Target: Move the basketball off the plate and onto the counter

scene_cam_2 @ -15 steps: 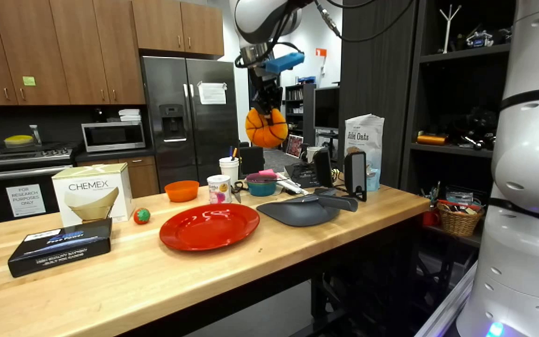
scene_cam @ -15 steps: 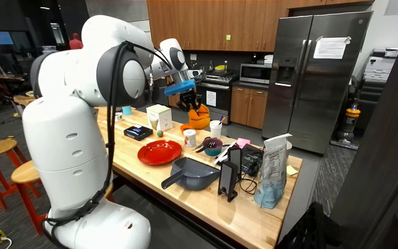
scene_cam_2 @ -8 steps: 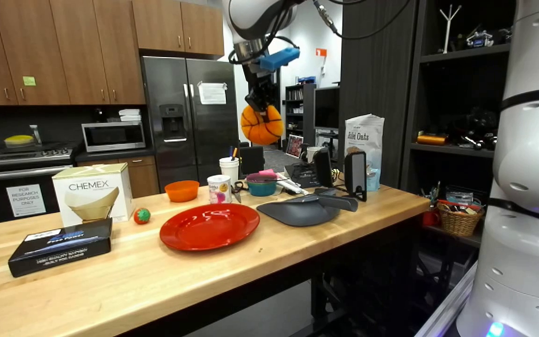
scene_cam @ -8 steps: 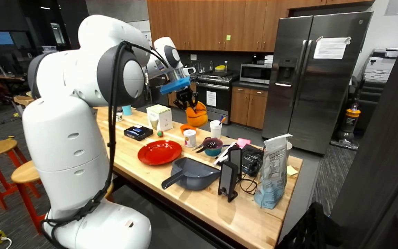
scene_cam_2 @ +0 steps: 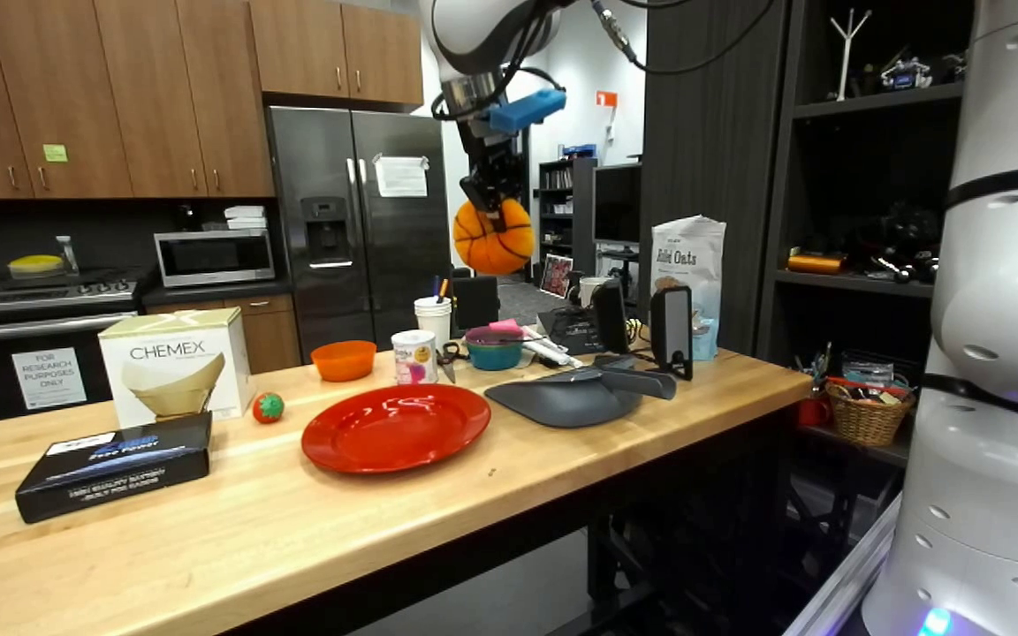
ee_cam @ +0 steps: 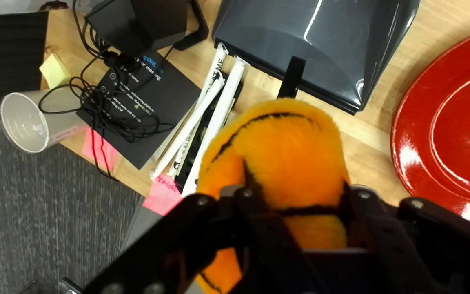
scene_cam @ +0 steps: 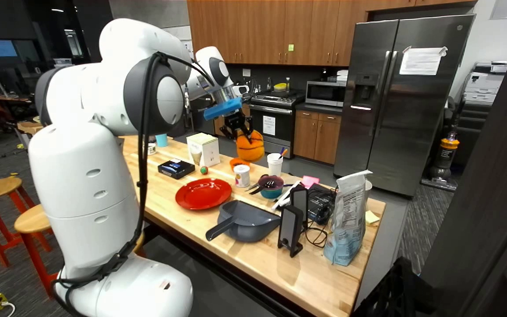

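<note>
The basketball (scene_cam: 251, 148) is an orange plush ball with black lines. It also shows in an exterior view (scene_cam_2: 491, 252) and in the wrist view (ee_cam: 292, 155). My gripper (scene_cam: 244, 134) is starting to open, with the ball still between its fingers, as the wrist view (ee_cam: 296, 181) shows. The ball hangs in the air, well above the far side of the light-wood counter (scene_cam_2: 253, 530). The red plate (scene_cam_2: 396, 428) lies on the counter with nothing on it. It is apart from the ball, at the right in the wrist view (ee_cam: 455, 130). The fingers hide part of the ball.
On the counter stand a grey dustpan (scene_cam_2: 566, 402), a white can (scene_cam_2: 414, 358), an orange bowl (scene_cam_2: 344, 360), white cups (scene_cam_2: 432, 316), a Chemex box (scene_cam_2: 178, 367), a black box (scene_cam_2: 116, 464), a toy strawberry (scene_cam_2: 268, 407), speakers (scene_cam: 289, 229) and an oats bag (scene_cam: 348, 220).
The gripper and the held ball have moved a little to the left and slightly up in both exterior views. In the last half second they are almost still.
</note>
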Tool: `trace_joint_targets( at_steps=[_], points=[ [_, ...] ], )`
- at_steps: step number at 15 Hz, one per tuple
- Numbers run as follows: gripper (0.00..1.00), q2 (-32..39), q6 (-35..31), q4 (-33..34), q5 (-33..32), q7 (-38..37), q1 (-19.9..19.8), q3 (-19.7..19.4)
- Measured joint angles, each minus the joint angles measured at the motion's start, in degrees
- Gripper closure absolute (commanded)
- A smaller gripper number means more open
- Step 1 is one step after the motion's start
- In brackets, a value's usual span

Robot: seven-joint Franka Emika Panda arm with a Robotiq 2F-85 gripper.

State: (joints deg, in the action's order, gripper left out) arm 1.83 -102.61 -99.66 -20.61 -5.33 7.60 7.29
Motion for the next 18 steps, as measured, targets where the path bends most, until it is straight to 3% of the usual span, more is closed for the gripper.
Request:
trace_joint_targets(
  at_steps=[4,12,18],
  points=[
    [0.02,0.0,0.0,0.0,0.0,-0.3,0.0,0.0],
    [0.0,-0.9,-0.2,-2.5,0.0,-1.9,0.0,-0.2],
    [0.0,-4.4,-3.7,-12.5,1.5,-2.3,0.1,0.0]
  ],
)
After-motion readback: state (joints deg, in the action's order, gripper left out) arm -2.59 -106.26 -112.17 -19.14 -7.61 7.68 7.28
